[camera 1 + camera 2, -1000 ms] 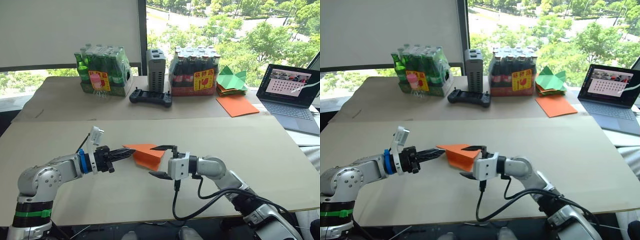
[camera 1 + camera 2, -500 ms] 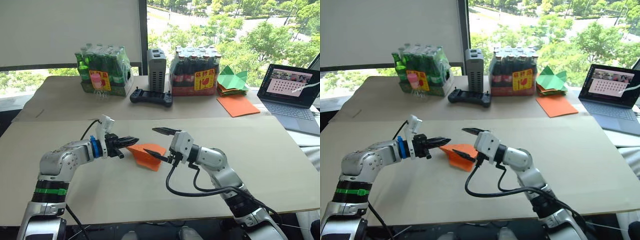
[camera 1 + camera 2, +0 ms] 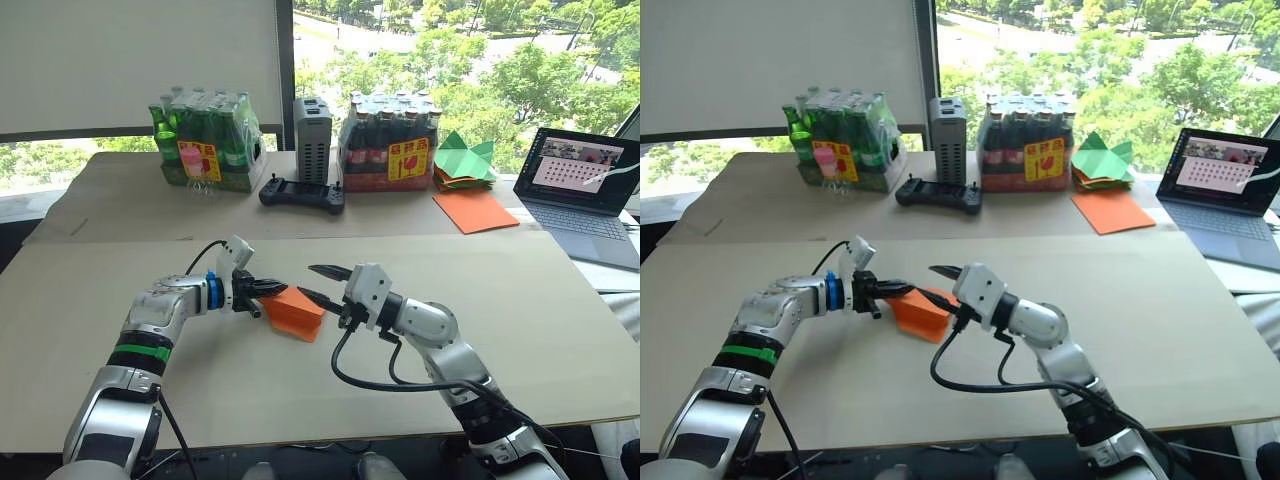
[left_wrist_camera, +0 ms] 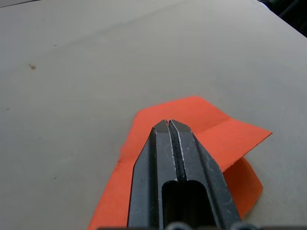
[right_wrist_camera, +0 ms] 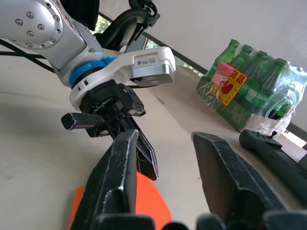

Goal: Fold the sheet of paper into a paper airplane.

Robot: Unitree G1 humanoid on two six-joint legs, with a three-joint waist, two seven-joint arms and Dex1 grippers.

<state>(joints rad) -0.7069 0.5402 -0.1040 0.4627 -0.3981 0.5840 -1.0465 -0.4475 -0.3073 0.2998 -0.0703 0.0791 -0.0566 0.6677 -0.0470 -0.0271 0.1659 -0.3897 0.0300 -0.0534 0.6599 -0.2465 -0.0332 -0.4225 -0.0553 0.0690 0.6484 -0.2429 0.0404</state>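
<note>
Orange creased sheet of paper [image 3: 296,311], folded to a blunt wedge, lies on my beige tabletop [image 3: 520,300] near its middle, one flap lifted off the surface. My left gripper [image 4: 168,125] has its black fingers pressed together, resting on top of the paper. My right gripper [image 3: 322,284] hangs just beside the sheet with its fingers spread apart, holding nothing. I see a green bottle pack [image 3: 206,143] well behind them.
</note>
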